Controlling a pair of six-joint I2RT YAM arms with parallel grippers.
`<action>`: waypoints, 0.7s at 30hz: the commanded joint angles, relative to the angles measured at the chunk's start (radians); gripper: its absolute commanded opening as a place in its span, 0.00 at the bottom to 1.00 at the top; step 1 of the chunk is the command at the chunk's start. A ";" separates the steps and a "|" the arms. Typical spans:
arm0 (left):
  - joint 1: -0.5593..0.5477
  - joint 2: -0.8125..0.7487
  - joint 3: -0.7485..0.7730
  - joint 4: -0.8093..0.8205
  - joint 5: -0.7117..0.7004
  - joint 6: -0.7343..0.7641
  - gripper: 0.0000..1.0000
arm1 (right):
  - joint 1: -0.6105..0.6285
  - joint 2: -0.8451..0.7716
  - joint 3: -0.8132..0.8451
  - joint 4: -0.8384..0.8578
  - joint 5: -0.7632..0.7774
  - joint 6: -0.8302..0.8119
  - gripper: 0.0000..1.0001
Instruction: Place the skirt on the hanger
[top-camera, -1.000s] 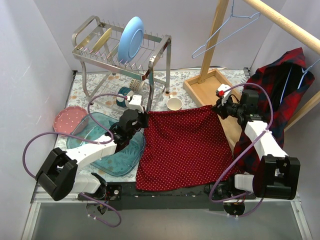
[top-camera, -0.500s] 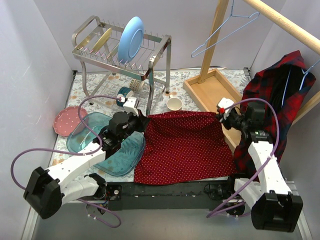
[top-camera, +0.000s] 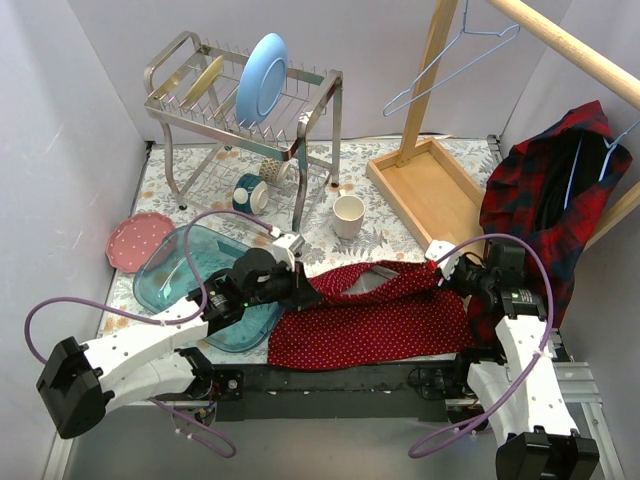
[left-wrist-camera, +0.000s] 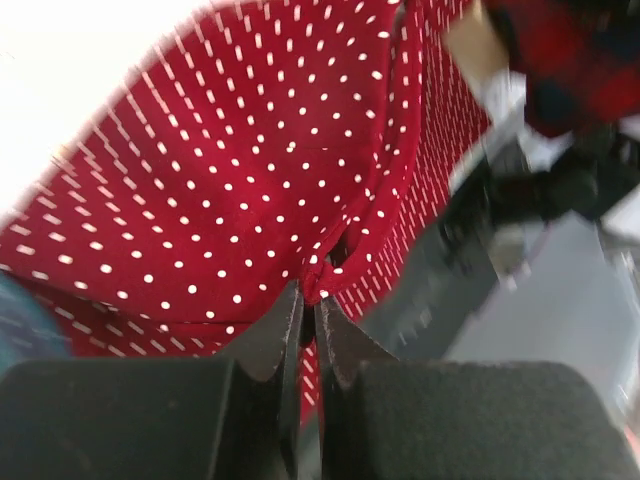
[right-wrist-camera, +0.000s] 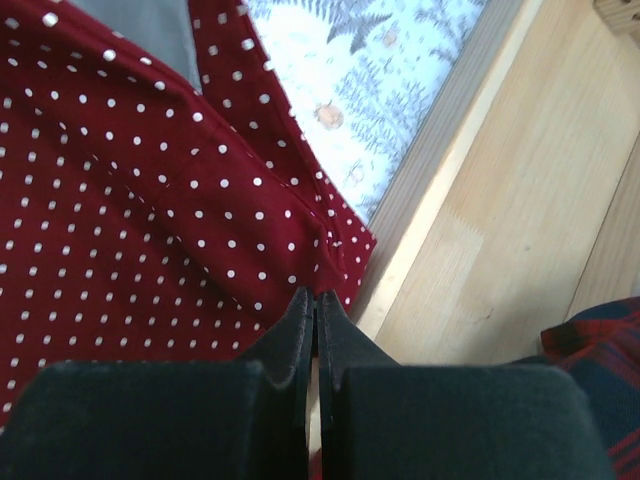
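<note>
Pinching skirt (left-wrist-camera: 230, 180), left gripper (left-wrist-camera: 310, 300); beyond it, blur.

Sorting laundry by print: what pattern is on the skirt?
The skirt is bright red with small white polka dots, clearest in the left wrist view.

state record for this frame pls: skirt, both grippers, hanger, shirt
skirt: bunched along the table's near edge, grey inside showing
left gripper: shut on the skirt's left end
right gripper: shut on the skirt's right corner
hanger: bare wire, hanging up at far right
shirt: plaid, hanging at right
task: skirt not yet on hanger
</note>
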 joint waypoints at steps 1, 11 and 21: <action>-0.077 0.032 0.045 -0.128 0.015 -0.102 0.00 | -0.004 -0.042 0.001 -0.123 0.046 -0.114 0.01; -0.106 0.001 0.035 -0.215 -0.103 -0.167 0.00 | -0.004 -0.062 0.221 -0.260 0.114 -0.077 0.57; -0.106 0.047 0.029 -0.166 -0.037 -0.137 0.00 | 0.003 0.202 0.546 -0.007 -0.278 0.533 0.67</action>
